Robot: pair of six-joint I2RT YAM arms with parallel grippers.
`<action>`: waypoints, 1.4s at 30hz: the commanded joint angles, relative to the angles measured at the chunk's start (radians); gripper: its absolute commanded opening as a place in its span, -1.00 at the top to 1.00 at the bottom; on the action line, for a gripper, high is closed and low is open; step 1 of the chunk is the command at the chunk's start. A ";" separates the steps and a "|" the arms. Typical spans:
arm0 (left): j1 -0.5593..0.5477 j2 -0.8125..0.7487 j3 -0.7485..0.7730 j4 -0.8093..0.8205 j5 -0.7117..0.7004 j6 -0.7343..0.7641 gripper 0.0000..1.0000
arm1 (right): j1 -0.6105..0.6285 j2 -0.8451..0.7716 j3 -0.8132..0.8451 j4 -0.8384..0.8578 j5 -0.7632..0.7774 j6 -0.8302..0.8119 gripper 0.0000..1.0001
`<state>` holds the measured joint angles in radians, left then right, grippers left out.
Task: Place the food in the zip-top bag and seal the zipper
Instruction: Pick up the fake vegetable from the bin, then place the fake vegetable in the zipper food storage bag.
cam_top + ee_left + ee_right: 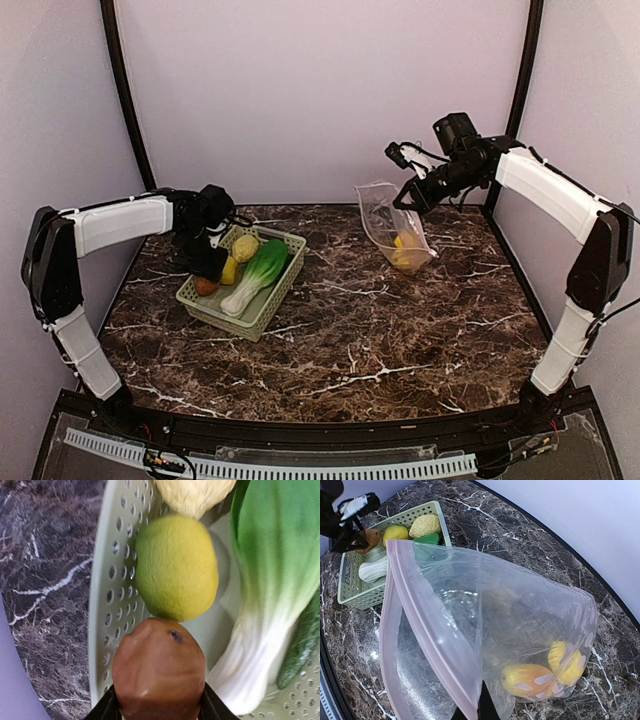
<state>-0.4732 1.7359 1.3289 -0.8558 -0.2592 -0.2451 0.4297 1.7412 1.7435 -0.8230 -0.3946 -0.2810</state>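
Potato (159,665) grabbed
Left gripper (160,706) hugs the potato at nine o'clock; right gripper (475,706) pinches the bag (520,615) tight at two. Smooth potato might slip.

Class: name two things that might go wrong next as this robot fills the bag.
The left gripper grips the potato by its smooth, rounded sides, so it may slip out in transit.
The right gripper holds the zip-top bag by one spot on its rim; the mouth may sag closed before the drop.
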 commanded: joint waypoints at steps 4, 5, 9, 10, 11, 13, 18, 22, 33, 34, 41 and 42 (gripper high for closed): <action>-0.164 -0.272 0.144 0.241 0.151 0.035 0.33 | 0.007 -0.001 0.052 -0.024 0.019 -0.018 1.00; -0.181 -0.288 0.139 0.358 0.180 0.035 0.33 | 0.007 0.002 0.059 -0.028 0.016 -0.017 1.00; -0.252 -0.326 0.062 0.745 0.347 -0.047 0.33 | 0.007 0.016 0.078 -0.035 0.011 -0.017 1.00; -0.270 -0.317 0.054 0.816 0.389 -0.056 0.34 | 0.007 0.021 0.084 -0.041 0.009 -0.016 1.00; -0.280 -0.308 0.049 0.922 0.424 -0.061 0.34 | 0.007 0.026 0.091 -0.047 0.005 -0.016 1.00; -0.322 -0.264 0.076 1.017 0.444 -0.046 0.35 | 0.007 0.027 0.102 -0.052 0.001 -0.014 1.00; -0.384 -0.127 0.140 1.174 0.455 -0.015 0.35 | 0.007 0.024 0.115 -0.056 0.005 -0.010 1.00; -0.422 -0.043 0.156 1.304 0.376 -0.021 0.33 | 0.006 0.017 0.115 -0.055 -0.034 0.010 1.00; -0.471 0.144 0.236 1.423 0.038 -0.151 0.34 | 0.006 -0.005 0.107 -0.048 -0.015 0.019 1.00; -0.473 0.147 0.232 1.420 0.010 -0.176 0.34 | 0.006 -0.007 0.106 -0.046 -0.012 0.021 1.00; -0.481 0.232 0.307 1.322 0.018 -0.234 0.34 | -0.007 -0.028 0.100 0.007 0.043 0.052 1.00; -0.482 0.257 0.348 1.285 0.034 -0.236 0.33 | -0.009 -0.027 0.106 0.004 0.037 0.056 1.00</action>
<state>-0.9436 1.9472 1.5803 0.5175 -0.2153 -0.4332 0.4290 1.7538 1.8378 -0.8604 -0.3725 -0.2520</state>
